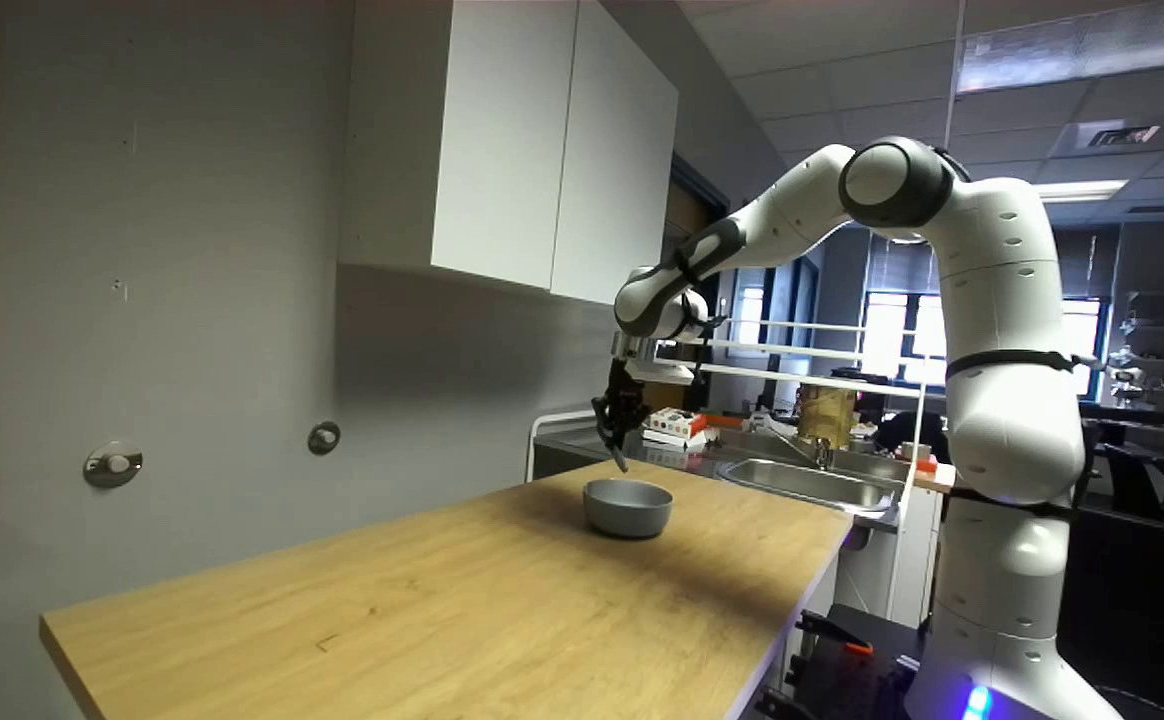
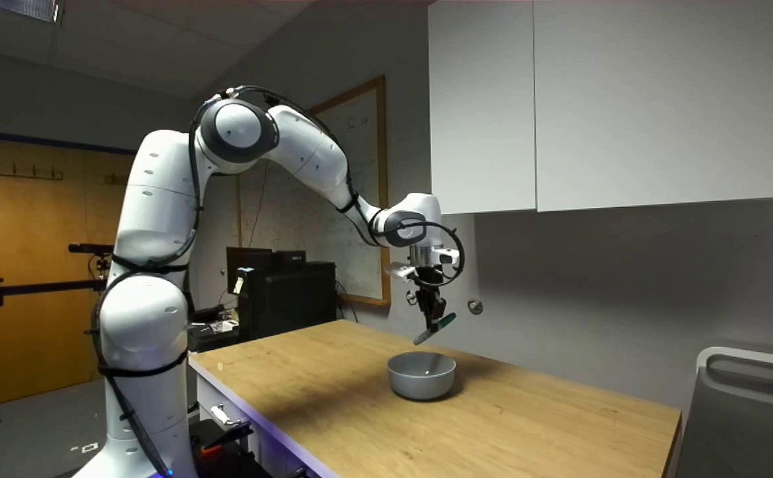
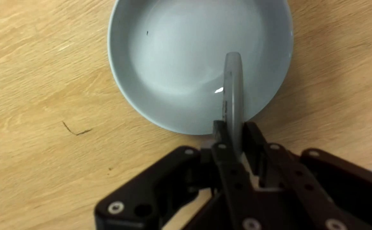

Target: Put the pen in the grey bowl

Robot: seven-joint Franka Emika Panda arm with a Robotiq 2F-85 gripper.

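Note:
My gripper is shut on the pen, which is tilted. The gripper shows in both exterior views (image 1: pixel 616 437) (image 2: pixel 432 321) and in the wrist view (image 3: pixel 233 127). The pen shows a light grey end and a green end in an exterior view (image 2: pixel 447 320). In the wrist view the grey part of the pen (image 3: pixel 233 89) sticks out past the fingertips; its other end is hidden by the fingers. The grey bowl (image 1: pixel 627 510) stands upright on the table, also in an exterior view (image 2: pixel 422 380). The pen is above the bowl's near side in the wrist view (image 3: pixel 173 70), apart from it.
The bowl stands on a wooden table (image 2: pixel 532 425). White wall cabinets (image 1: pixel 512 150) hang above the table along the wall. A metal sink (image 1: pixel 812 483) and a white box (image 1: pixel 677 424) are beyond the table's end.

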